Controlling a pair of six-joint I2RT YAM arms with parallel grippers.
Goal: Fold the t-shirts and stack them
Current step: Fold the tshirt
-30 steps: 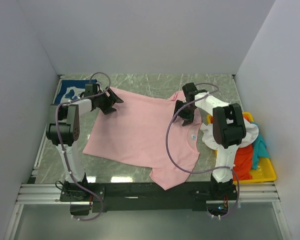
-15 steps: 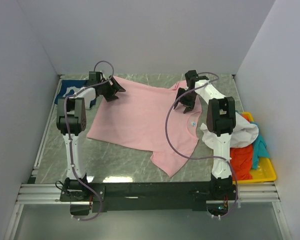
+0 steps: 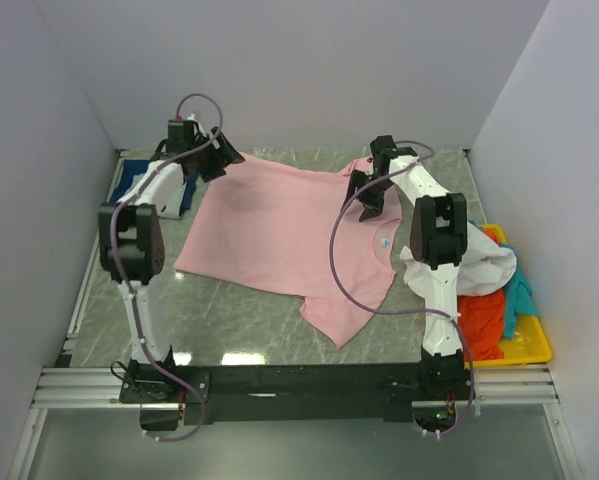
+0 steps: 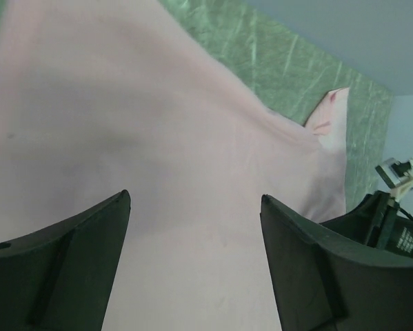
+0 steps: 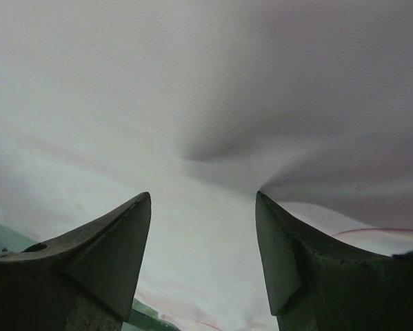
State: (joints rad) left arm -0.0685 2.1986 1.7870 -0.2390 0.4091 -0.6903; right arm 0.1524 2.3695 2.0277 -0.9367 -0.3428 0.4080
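Pink t-shirt (image 3: 279,235) lies spread, slightly askew, across the tabletop (image 3: 239,322). The left gripper (image 3: 222,158) hangs at its far left corner with jaws spread. The right gripper (image 3: 367,205) sits by the collar, jaws likewise spread. Each should probably pinch one edge and pull evenly outward.

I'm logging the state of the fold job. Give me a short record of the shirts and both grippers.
spread: large light-pink cloth t-shirt, on the table
left gripper: open, at its far-left corner
right gripper: open, over its far-right part
far left: navy white-printed t-shirt
yellow plastic tray: white tee, orange-red tee, teal tee heaped
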